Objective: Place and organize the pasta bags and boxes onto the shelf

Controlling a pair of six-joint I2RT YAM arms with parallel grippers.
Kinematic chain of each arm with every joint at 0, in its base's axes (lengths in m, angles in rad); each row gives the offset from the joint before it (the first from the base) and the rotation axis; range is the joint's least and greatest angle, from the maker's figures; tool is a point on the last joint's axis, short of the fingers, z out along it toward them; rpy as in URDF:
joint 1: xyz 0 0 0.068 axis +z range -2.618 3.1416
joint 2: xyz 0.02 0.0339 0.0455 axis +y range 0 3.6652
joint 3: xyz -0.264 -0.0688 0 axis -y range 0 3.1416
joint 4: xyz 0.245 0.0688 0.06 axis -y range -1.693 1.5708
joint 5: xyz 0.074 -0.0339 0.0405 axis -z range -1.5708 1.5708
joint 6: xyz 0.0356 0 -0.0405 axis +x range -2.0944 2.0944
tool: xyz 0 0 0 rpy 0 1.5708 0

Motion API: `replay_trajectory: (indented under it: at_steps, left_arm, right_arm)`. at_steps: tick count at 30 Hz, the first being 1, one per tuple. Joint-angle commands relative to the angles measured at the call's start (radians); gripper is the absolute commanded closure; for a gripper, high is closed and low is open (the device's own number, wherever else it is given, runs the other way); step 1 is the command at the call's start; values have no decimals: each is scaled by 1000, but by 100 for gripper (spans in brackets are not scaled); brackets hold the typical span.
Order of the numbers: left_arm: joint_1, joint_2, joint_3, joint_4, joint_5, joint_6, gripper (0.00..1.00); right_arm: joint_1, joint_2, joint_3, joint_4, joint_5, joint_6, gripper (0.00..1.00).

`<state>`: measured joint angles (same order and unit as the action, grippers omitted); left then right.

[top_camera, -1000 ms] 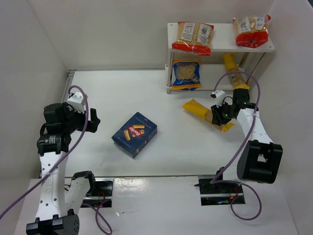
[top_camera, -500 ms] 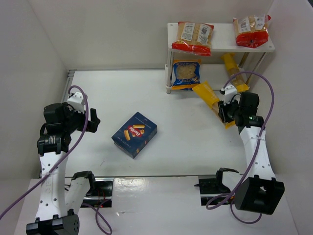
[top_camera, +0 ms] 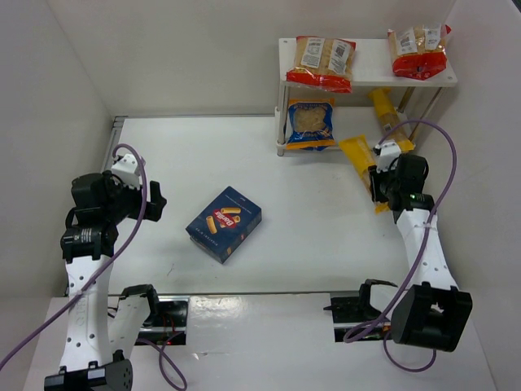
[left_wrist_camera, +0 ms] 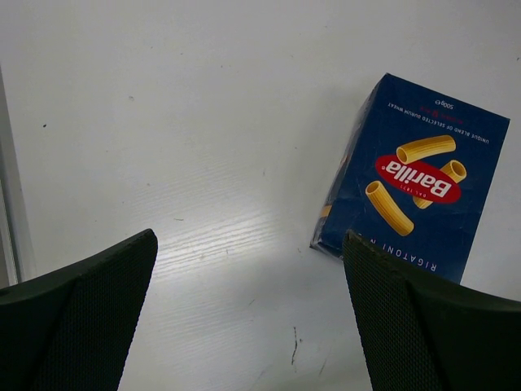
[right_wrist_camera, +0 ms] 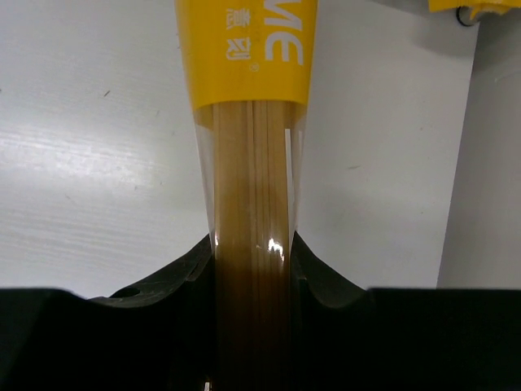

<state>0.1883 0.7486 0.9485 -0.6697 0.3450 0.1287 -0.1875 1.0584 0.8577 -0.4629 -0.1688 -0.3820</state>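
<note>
White table (top_camera: pixel 203 155) with a white two-level shelf (top_camera: pixel 370 72) standing at its far right corner. Upper board: one red-edged pasta bag (top_camera: pixel 323 62) at the shelf's left end, a second red-edged bag (top_camera: pixel 418 50) at its right end, bare board between them. Lower level: a blue-edged pasta bag (top_camera: pixel 310 122) under the shelf's left end; a yellow spaghetti bag (top_camera: pixel 387 114) under its right end, lying at a slant. On the table, well apart from the shelf towards the near left: a dark-blue pasta box (top_camera: pixel 224 222), lying flat, label up. Just in front of the shelf: a slanting spaghetti bag (top_camera: pixel 358 156); it is held in the right gripper.
</note>
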Motion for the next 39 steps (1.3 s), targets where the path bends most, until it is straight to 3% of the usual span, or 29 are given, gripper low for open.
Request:
replay_trajectory:
  at_steps: [1,11,27,39]
  left_arm:
    - [7,-12,3,21,20,8,0]
    - [7,-31,3,30,2,8,0]
    - [7,-3,3,30,-17,-1,0]
    - [16,6,3,30,-26,-1,0]
  right_arm:
    - [6,21,37,331,12,69,100]
    - [6,164,90,524,9,207,100]
    - [118,391,173,815,184,235,100]
    - [141,580,294,878,258,236,100]
